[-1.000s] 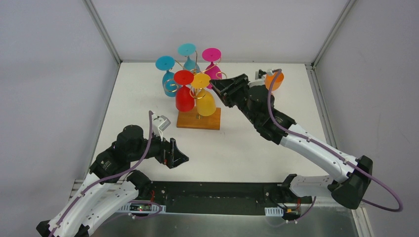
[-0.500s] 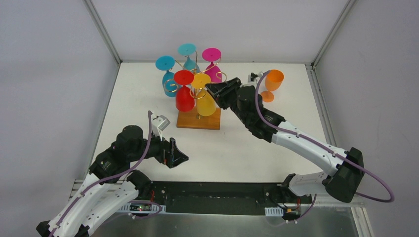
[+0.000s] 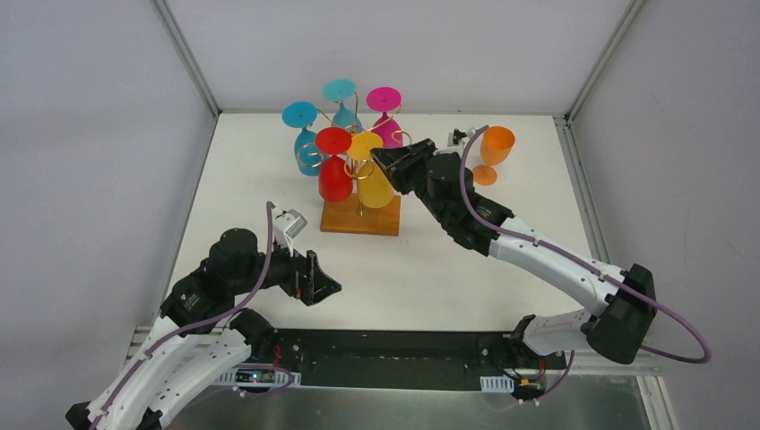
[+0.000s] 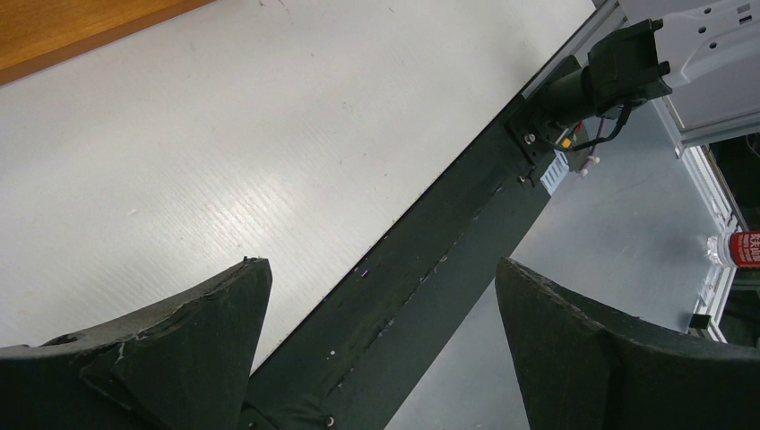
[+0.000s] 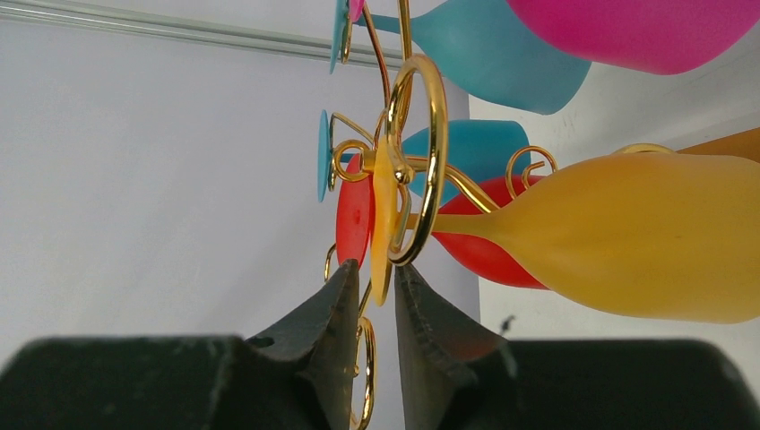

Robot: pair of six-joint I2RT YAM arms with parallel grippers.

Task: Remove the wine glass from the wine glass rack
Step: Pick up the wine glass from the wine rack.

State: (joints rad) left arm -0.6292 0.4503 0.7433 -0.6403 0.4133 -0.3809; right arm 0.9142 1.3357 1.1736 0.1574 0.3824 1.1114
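Altogether six glasses (image 3: 373, 184), one rack (image 3: 360, 218)

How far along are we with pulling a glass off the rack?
Done, apparently: an orange glass stands on the table, off the rack. In hand: the right tool straddles the foot of the yellow glass; whether it grips is unclear. To do: slide that glass off its hook and set it down. The left tool is open.
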